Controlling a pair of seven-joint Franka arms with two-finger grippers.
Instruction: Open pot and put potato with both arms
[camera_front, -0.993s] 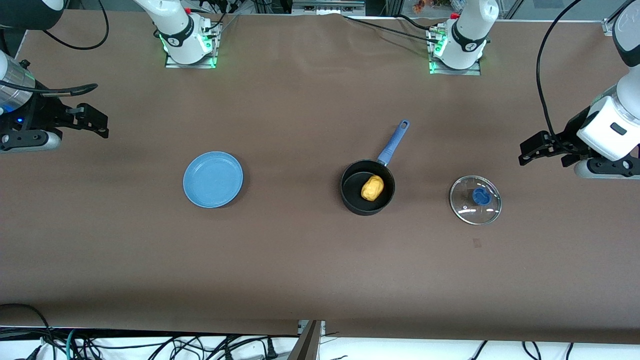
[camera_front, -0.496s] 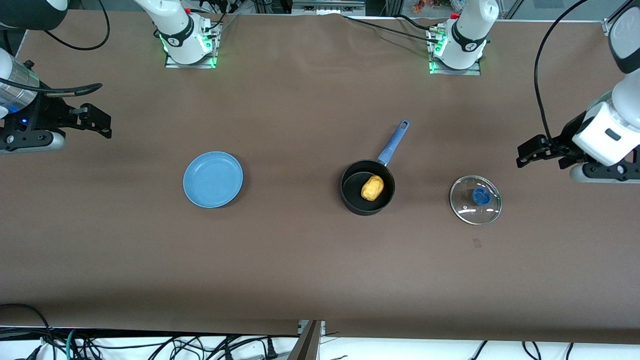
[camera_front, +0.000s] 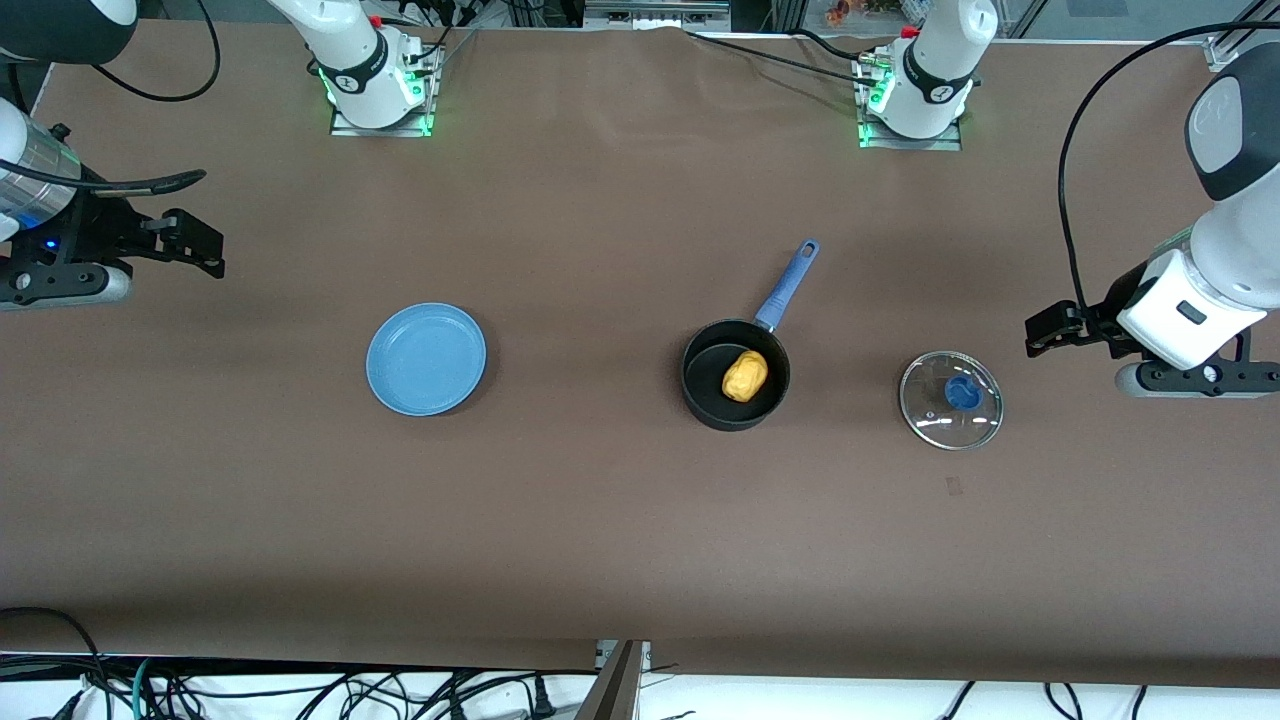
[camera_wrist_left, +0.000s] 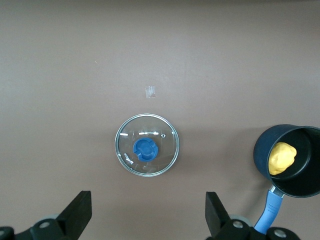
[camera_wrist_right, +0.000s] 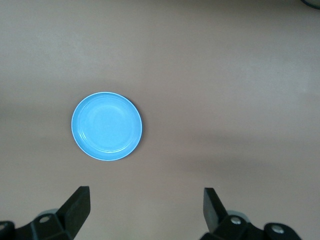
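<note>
The pot (camera_front: 703, 388), a black saucepan with a blue handle (camera_front: 790, 285), stands uncovered mid-table. The yellow potato (camera_front: 745, 375) lies inside it. The glass lid (camera_front: 951, 400) with its blue knob lies flat on the table beside the pot, toward the left arm's end. My left gripper (camera_front: 1040, 335) is open and empty, up in the air near that end of the table beside the lid. The left wrist view shows its gripper (camera_wrist_left: 147, 196), the lid (camera_wrist_left: 147, 151), the pot (camera_wrist_left: 263, 150) and the potato (camera_wrist_left: 282, 158). My right gripper (camera_front: 207, 250) is open and empty at the right arm's end.
A flat blue plate (camera_front: 426, 358) lies empty toward the right arm's end; it also shows in the right wrist view (camera_wrist_right: 106, 126) past the open right gripper (camera_wrist_right: 145, 191). A small pale mark (camera_front: 954, 486) sits on the brown cloth nearer the front camera than the lid.
My left gripper has shifted nearer to the lid's side, staying open. My right gripper has barely moved. Pot, potato, lid and plate have not moved.
</note>
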